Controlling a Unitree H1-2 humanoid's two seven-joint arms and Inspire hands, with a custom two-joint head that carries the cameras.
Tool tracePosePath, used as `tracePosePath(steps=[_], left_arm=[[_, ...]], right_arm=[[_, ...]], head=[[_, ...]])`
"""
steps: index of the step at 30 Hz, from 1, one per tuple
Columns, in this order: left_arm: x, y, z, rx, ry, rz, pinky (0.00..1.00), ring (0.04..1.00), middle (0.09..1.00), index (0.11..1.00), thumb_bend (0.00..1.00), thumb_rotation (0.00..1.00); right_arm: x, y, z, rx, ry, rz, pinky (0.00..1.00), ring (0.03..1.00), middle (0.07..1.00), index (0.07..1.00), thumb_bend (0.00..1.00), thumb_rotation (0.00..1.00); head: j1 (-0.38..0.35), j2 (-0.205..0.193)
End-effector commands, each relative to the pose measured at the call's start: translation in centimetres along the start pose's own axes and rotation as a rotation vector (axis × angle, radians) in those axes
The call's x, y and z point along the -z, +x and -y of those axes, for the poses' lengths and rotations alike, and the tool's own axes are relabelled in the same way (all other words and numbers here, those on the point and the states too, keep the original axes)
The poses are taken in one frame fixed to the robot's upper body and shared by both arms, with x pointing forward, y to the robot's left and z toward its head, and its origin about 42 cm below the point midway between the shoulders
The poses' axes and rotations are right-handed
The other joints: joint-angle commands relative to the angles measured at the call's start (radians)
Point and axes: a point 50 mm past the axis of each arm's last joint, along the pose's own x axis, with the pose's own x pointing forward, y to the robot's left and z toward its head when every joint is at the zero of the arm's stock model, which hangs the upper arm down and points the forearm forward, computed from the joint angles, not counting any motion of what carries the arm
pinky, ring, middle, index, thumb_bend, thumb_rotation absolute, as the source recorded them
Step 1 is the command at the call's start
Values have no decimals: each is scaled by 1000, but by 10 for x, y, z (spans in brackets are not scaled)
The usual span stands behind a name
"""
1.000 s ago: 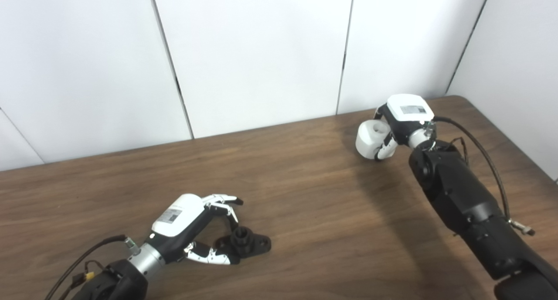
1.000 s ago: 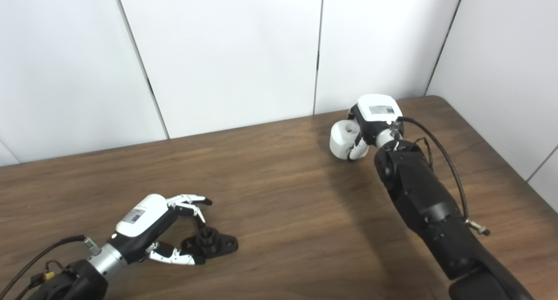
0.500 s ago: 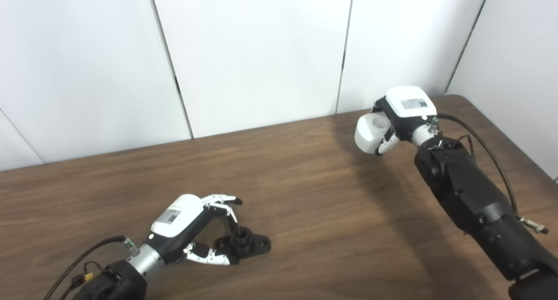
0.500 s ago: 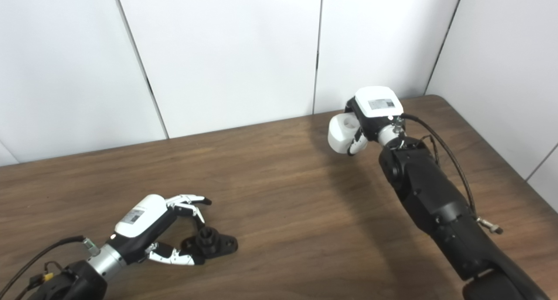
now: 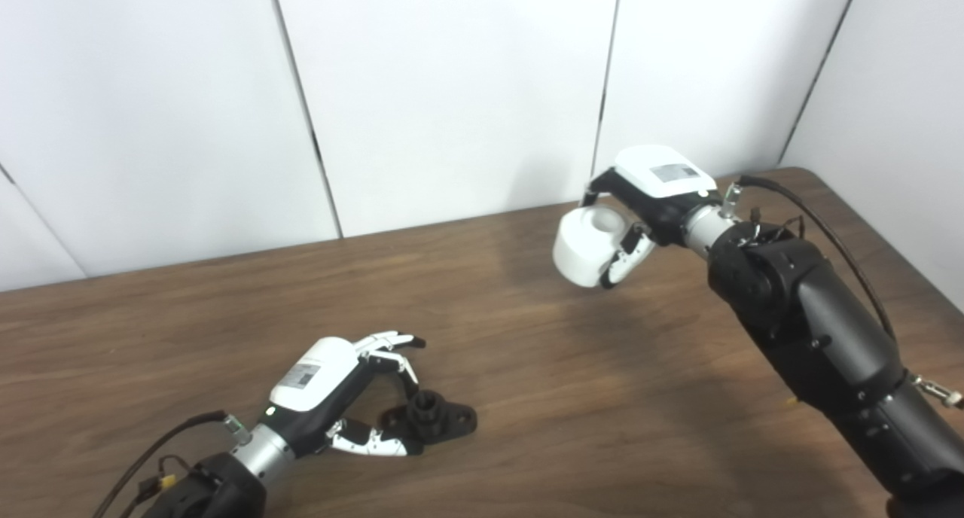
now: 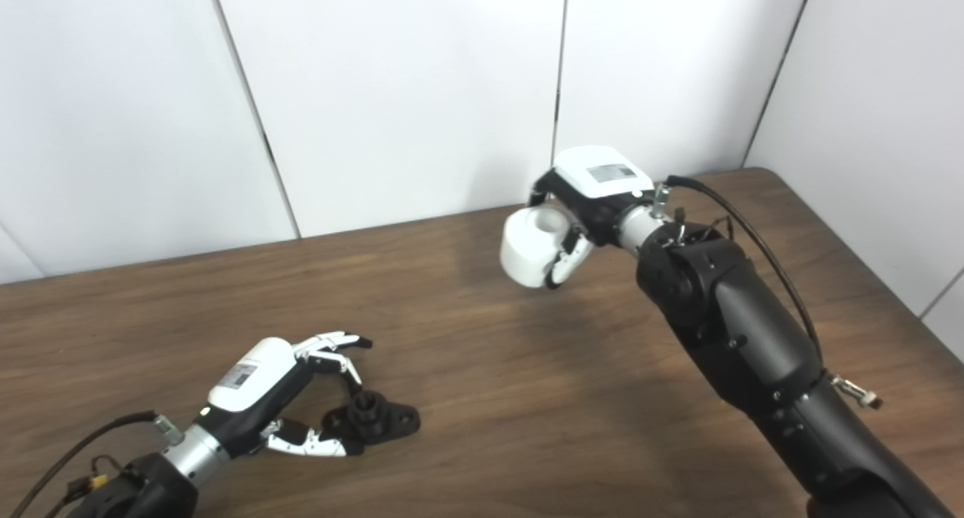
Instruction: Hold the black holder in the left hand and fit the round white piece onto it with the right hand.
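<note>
Right hand (image 5: 648,202) swung the round white piece (image 5: 584,245) leftward, fingers clenched round its stiff, slick-looking sides; left hand (image 5: 339,390) fingers loosely cage the black holder (image 5: 437,420) on the bench (image 5: 527,397).

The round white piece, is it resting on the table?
No, the right hand holds the round white piece up above the table.

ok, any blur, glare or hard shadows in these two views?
Left eye view: round white piece slightly soft-edged, its shadow on the table faint and diffuse. Right eye view: black holder dark, detail lost; no glare; right hand sharp enough.
</note>
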Motion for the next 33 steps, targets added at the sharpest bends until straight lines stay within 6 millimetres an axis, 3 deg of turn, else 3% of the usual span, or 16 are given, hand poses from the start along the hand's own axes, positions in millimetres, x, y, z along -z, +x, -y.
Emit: tracePosePath(steps=[1,16,33], left_arm=[[8,-10,30,150,15,-84,751,899,879,486,524,60],[-3,5,37,151,19,-104,766,917,884,487,524,65],[-10,19,42,134,40,-93,740,913,879,487,524,67]], right_arm=[[-13,-3,22,68,-27,57,650,794,737,482,525,138],[-72,-11,18,63,-3,312,607,765,725,480,526,139],[-113,-13,-2,-21,44,455,606,771,733,481,526,139]], head=[[12,5],[128,35],[205,53]])
